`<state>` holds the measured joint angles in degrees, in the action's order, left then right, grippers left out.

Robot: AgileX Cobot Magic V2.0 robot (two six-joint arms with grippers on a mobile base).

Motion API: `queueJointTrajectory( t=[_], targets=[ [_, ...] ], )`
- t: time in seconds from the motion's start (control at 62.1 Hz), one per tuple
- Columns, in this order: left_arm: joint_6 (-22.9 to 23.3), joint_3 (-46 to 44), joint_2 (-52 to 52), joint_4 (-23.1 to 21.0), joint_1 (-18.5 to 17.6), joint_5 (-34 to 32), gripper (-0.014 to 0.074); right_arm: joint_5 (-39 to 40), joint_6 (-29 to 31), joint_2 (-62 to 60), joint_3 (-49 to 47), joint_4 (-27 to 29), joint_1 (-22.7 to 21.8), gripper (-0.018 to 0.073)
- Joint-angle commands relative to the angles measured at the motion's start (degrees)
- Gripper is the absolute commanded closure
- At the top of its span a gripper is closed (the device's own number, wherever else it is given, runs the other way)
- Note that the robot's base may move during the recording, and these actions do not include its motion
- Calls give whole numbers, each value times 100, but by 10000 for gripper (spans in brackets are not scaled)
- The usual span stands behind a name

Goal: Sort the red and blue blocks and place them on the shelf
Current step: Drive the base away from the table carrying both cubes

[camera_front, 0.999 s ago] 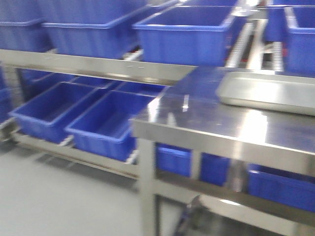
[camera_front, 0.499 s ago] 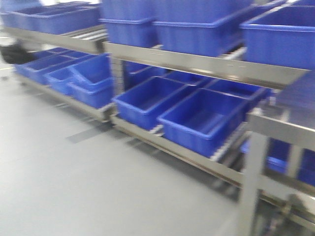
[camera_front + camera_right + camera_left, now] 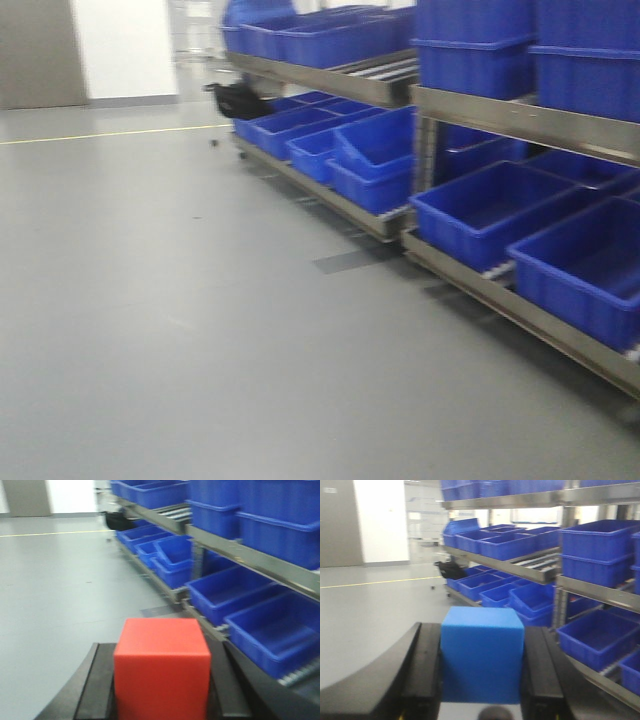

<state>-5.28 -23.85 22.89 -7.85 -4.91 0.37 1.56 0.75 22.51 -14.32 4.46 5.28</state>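
Now | left hand [image 3: 481, 630] clamps matte blue cube [image 3: 482, 662] | right hand [image 3: 161, 647], red cube [image 3: 161, 675]

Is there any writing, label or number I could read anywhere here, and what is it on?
No text here can be read.
The small pale plate on the grey panel: too small and blurred to read.
The white board at the far wall: its marks are blurred and unreadable.
The blue block, the red block and the blue bins: plain, no lettering visible.
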Motion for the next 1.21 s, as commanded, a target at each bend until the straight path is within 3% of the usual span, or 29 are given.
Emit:
queueJointTrajectory(
  t=[0.0,1.192],
  targets=[
    [9,-174,63,-7,10,-477,473,550,0,16,-164,-41,-46,508],
    [9,-174,63,-7,10,-477,473,550,0,16,-164,-41,-46,508]
  ],
)
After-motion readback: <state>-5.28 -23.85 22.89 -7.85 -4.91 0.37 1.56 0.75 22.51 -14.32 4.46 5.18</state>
